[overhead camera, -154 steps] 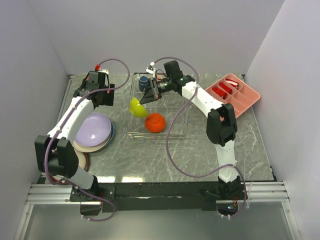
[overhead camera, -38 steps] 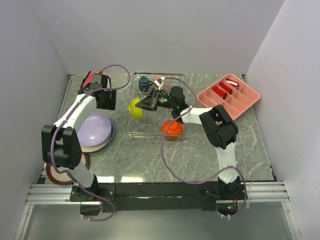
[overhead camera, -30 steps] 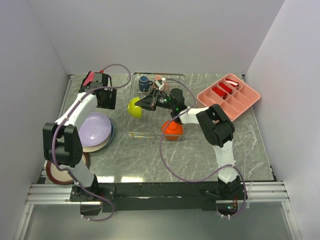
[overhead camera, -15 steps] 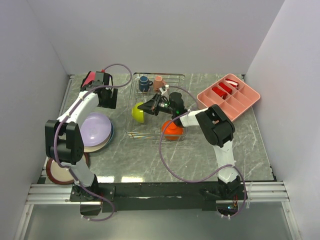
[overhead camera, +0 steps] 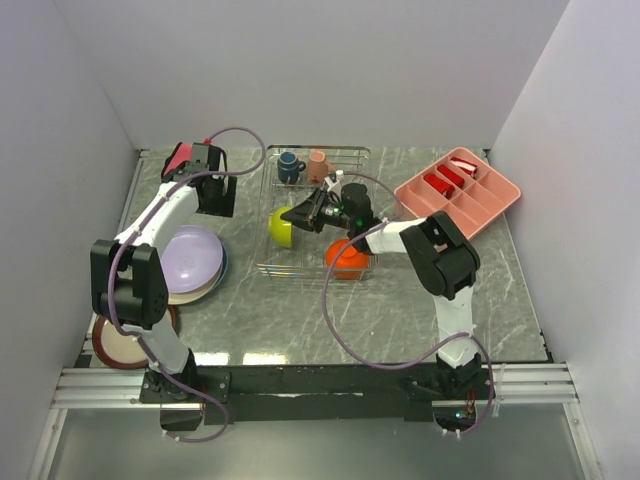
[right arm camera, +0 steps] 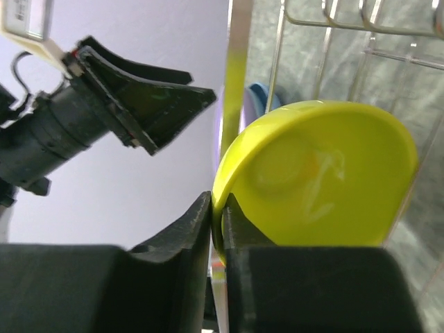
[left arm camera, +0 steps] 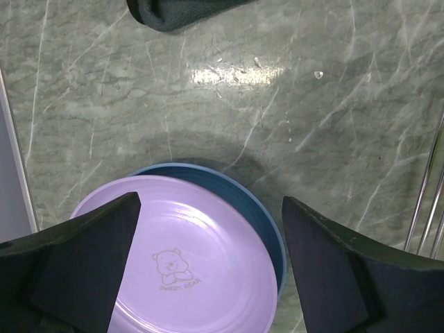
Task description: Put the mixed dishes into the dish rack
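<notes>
Overhead view: the dish rack [overhead camera: 300, 262] lay at the upper centre of the marble table [overhead camera: 300, 320]. The right gripper [overhead camera: 293, 215] was closed on the rim of the yellow-green bowl [overhead camera: 281, 227], which was tilted on edge at the rack's left side. Whether the bowl touched the wires could not be told. The orange bowl [overhead camera: 345, 258] sat in the rack's lower right part. The dark blue mug [overhead camera: 290, 165] and the small pink cup [overhead camera: 318, 164] stood side by side along its upper edge.

Left of the rack, the lavender plate [overhead camera: 190, 260] lay on the light-blue plate [overhead camera: 223, 268], and the red-rimmed cream plate [overhead camera: 118, 347] lay at lower left. The left gripper [overhead camera: 217, 203] hung above them.

Left wrist view: the left gripper [left arm camera: 209, 201] was spread wide and held nothing, over the lavender plate [left arm camera: 187, 270].

Right wrist view: both fingers [right arm camera: 187, 229] pinched the bowl's [right arm camera: 326, 173] rim, with the rack wires [right arm camera: 333, 26] beyond.
</notes>
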### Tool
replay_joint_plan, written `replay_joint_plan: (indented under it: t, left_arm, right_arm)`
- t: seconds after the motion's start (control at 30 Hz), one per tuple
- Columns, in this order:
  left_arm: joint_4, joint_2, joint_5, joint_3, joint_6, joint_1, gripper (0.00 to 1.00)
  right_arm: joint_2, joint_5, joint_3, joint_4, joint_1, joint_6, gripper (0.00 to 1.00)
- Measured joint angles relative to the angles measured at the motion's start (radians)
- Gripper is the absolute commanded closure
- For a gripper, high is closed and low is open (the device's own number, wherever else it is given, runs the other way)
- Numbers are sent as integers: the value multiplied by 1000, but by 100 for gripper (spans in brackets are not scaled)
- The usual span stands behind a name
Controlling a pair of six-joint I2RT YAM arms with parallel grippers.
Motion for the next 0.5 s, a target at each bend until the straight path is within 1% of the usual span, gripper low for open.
replay_joint_plan:
  t: [0.03, 0.07, 0.2, 0.3, 0.4, 0.43, 0.47, 0.5]
  left_arm:
    - [2, 0, 2, 0, -1, 0, 10]
    - [5, 0, 5, 0, -2, 0, 10]
    - [13, 0, 16, 0, -15, -5, 10]
    - [21, 0, 25, 0, -21, -10, 10]
    - [29, -1, 35, 0, -25, -13, 10]
    - [33, -1, 37, 0, -26, -13, 10]
    - [37, -3, 42, 0, -27, -13, 10]
    - [42, -5, 43, 0, -27, -13, 10]
  right_arm:
    - [-13, -1, -2, -29, -3, -19, 77]
    - [-24, -2, -3, -53, -8, -32, 73]
    - [-80, 0, -2, -212, -39, -139, 68]
    - [-133, 12, 10, -386, -71, -259, 65]
    - [-166, 27, 59, -550, -92, -378, 63]
    - [-179, 38, 80, -605, -97, -422, 62]
    - [-191, 47, 95, -646, -99, -455, 58]
    - [-205, 67, 117, -704, -101, -500, 57]
